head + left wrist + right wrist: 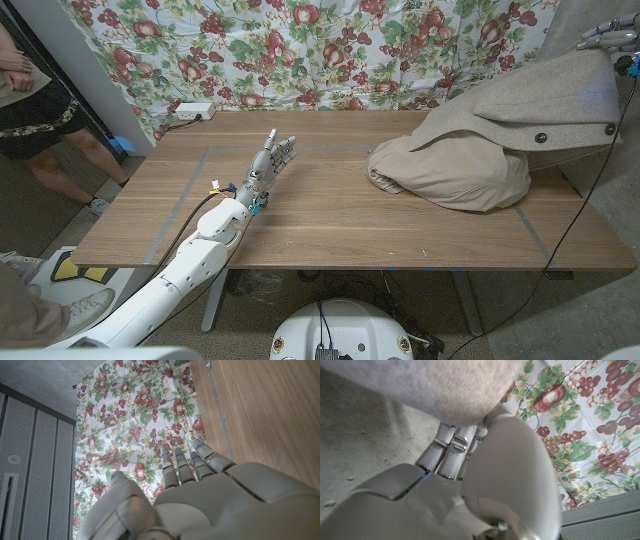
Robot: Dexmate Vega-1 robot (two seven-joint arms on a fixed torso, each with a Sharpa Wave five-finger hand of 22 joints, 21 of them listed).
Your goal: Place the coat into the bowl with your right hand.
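At the upper right corner of the head view we see our right hand raised above the table, its fingers gripping the top edge of the coat. Our right wrist view confirms the hold: the fingers run up into the beige wool, with the thumb pressed against the cloth. From that grip the coat hangs down and to the left, its lower folds bunched in a heap on the right part of the wooden table, close to the right edge. We cannot make out a bowl under or beside the cloth.

Our left hand stands at centre left of the head view, fingers straight and apart, holding nothing; the left wrist view shows its fingers beside the bare wood. Between the left hand and the coat lies a broad open stretch of tabletop. A white power strip sits at the far left edge, before the fruit-print curtain. A person stands at upper left.
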